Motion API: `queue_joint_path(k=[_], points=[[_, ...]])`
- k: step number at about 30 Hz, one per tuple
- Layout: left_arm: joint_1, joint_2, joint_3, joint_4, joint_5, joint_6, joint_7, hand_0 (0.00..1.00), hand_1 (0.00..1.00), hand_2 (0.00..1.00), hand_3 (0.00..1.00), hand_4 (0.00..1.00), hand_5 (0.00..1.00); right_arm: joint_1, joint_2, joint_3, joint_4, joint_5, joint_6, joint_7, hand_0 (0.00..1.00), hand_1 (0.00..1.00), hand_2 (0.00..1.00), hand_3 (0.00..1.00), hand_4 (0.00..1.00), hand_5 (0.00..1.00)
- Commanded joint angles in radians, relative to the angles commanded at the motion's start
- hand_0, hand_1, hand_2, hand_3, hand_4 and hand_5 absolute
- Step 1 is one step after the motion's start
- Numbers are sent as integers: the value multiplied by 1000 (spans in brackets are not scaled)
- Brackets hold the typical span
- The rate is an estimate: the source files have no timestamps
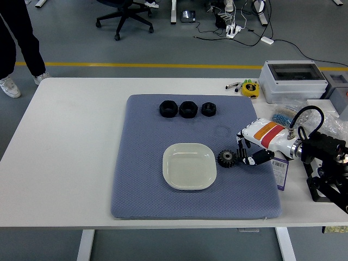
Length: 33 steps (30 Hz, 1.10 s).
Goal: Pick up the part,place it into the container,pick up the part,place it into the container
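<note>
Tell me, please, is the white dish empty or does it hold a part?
Empty: the white dish shows only its bare inside; the gear lies beside it.

Right robot hand (246,154) low, fingers nearly closed

Black toothed gear part (226,158) lies flat on the blue mat, just right of the container. Container (189,166): pale, square dish with rounded corners, upright, nothing in it, near the mat's centre. Three more black ring-shaped parts (187,109) sit in a row at the mat's far side, well apart from the dish
</note>
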Motion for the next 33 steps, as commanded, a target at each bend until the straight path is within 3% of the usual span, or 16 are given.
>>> queue_joint_path(k=[9, 17, 23, 24, 29, 30, 33], points=[[0, 1, 1, 0, -2, 0, 0, 684, 645, 649, 553, 622, 583, -7, -5, 32, 31, -4, 4, 0, 81, 200, 370, 433, 760, 447], [0, 2, 1, 0, 1, 0, 0, 685, 646, 649, 553, 622, 582, -11, -1, 62, 143, 0, 7, -6, 81, 197, 369, 431, 764, 443], [4, 3, -2, -1, 4, 0, 2, 685, 646, 649, 553, 621, 582, -9, 18, 14, 208, 68, 8, 1, 80, 195, 368, 431, 776, 432], [5, 3, -2, -1, 4, 0, 2, 684, 646, 649, 553, 623, 582, -8, 22, 4, 213, 72, 13, -2, 143, 249, 413, 475, 776, 433], [5, 3, -3, -1, 6, 0, 3, 684, 646, 649, 553, 623, 582, -5, 38, -22, 207, 44, 45, -20, 143, 249, 413, 475, 776, 433], [6, 4, -3, -1, 6, 0, 3, 685, 646, 649, 553, 622, 581, -5, 39, -22, 203, 44, 48, -22, 211, 313, 561, 699, 979, 469], [6, 4, -4, -1, 7, 0, 3, 685, 646, 649, 553, 622, 581, -4, 37, -20, 196, 62, 40, -20, 211, 313, 561, 699, 979, 469]])
